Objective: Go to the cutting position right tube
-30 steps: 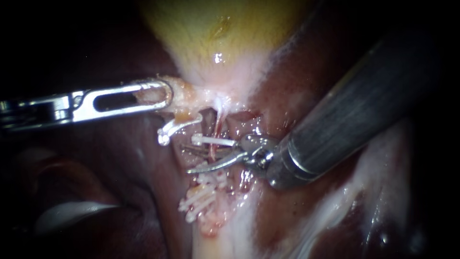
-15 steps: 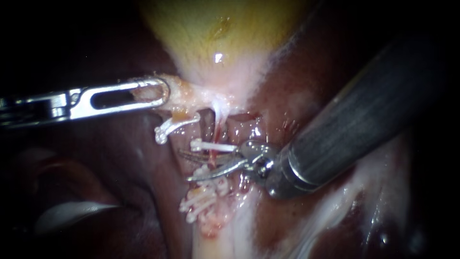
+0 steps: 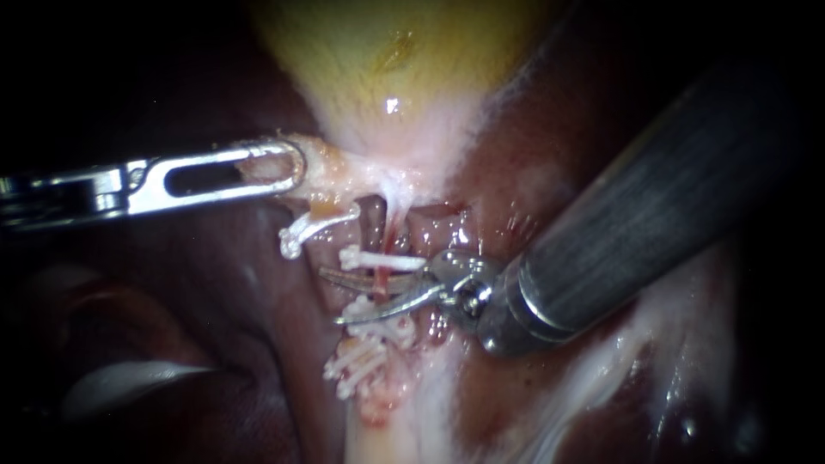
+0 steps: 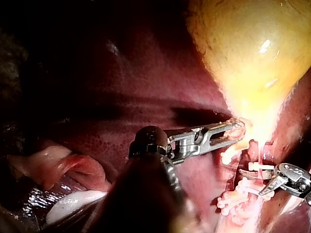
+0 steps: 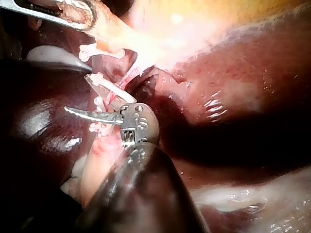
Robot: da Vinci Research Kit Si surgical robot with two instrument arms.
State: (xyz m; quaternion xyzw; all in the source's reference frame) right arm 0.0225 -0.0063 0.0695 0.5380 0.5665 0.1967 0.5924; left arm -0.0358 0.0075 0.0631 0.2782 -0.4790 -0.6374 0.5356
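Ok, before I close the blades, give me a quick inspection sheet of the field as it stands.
Surface: liver dark and wet; gallbladder above the work site.
Job's things: thin red tube runs between the open blades; upper clip crosses it just above them; cluster of clips lies below.
Clutter: curved clip hangs under the held tissue, left of the tube.
Instruments: left instrument jaws shut on pale tissue under the gallbladder; right instrument blades open, one on each side of the tube.
Cables: nothing seen.
Surroundings: dark beyond the tissue; nothing seen.
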